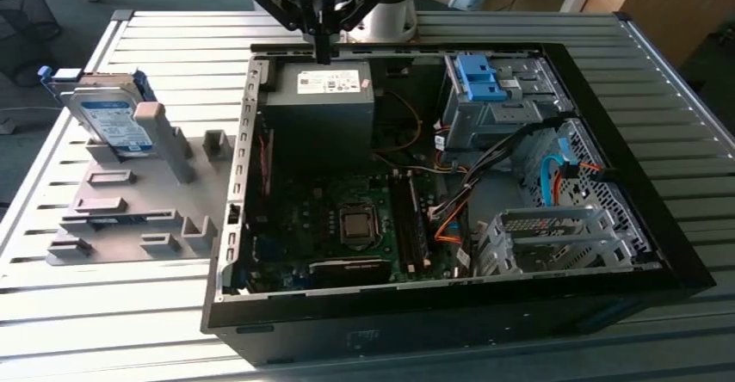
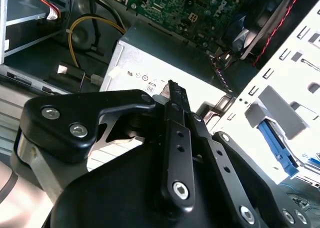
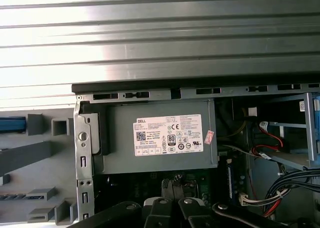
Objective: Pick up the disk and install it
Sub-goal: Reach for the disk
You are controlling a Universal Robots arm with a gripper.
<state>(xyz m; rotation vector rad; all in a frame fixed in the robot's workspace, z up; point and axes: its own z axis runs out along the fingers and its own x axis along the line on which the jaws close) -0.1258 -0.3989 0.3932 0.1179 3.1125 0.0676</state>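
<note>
The disk (image 1: 109, 120) is a silver-grey drive with a white-and-blue label and a blue frame. It leans upright in a grey fixture (image 1: 126, 201) on the table, at the exterior view's left. My gripper (image 1: 323, 51) hangs far from it, over the far edge of the open computer case (image 1: 643, 184), just above the dark grey power supply (image 1: 322, 98). Its fingers point down, pressed together with nothing between them. In the second wrist view the shut gripper (image 2: 172, 87) sits over the power supply (image 2: 165, 58).
Inside the case are a motherboard (image 1: 344, 218), a blue plastic bracket (image 1: 477, 81) on a metal bay, cables, and a perforated metal drive cage (image 1: 552, 240). The first wrist view looks down on the labelled power supply (image 3: 160, 138). The slatted metal table (image 1: 172, 38) surrounds the case.
</note>
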